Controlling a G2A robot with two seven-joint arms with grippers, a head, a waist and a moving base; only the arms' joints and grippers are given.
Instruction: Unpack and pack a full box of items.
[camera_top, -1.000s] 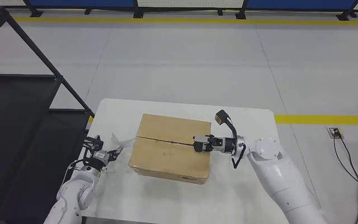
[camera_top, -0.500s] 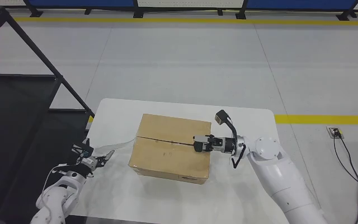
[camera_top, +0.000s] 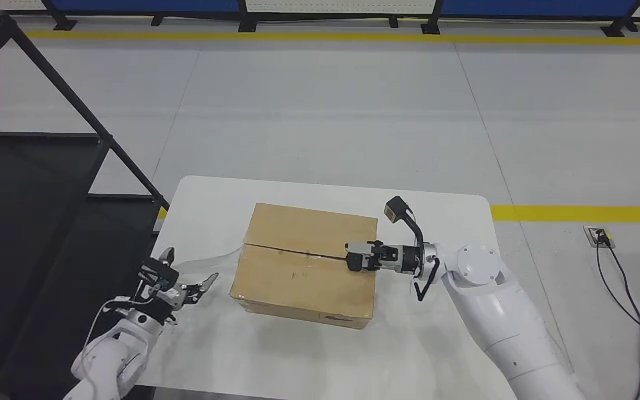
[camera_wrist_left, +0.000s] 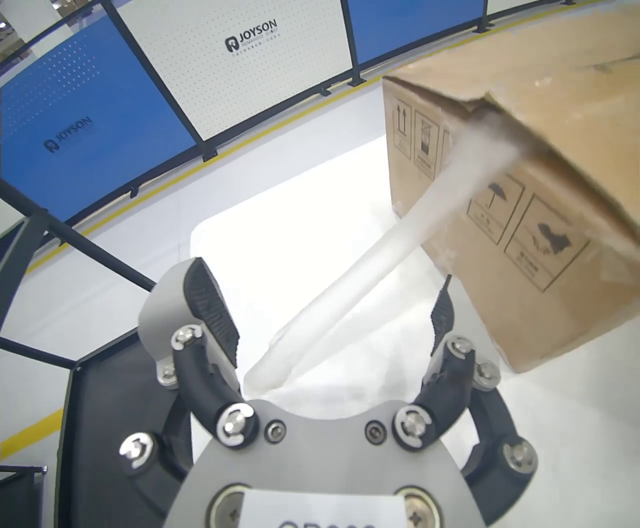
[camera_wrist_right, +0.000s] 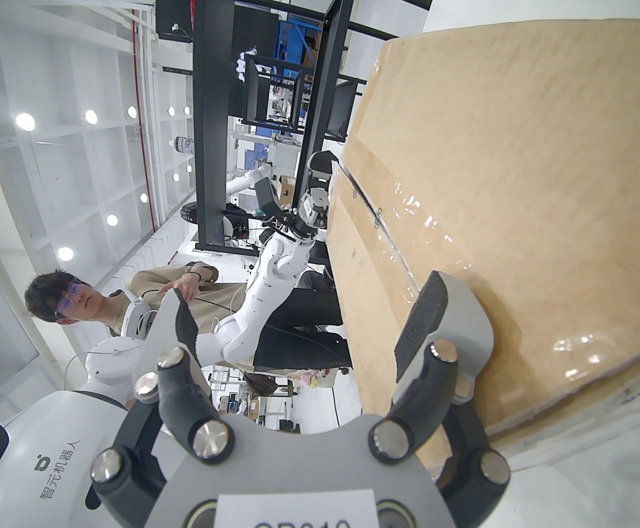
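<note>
Box (camera_top: 305, 265) on table (camera_top: 440, 340); left claw (camera_top: 188, 287) beside it, right claw (camera_top: 353, 257) over it

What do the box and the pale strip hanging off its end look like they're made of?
The box looks like brown cardboard, matte, with printed handling symbols and a frayed corner. Glossy patches along its top seam suggest clear tape. The strip looks like translucent whitish plastic film, probably packing tape, curled lengthwise on itself.
</note>
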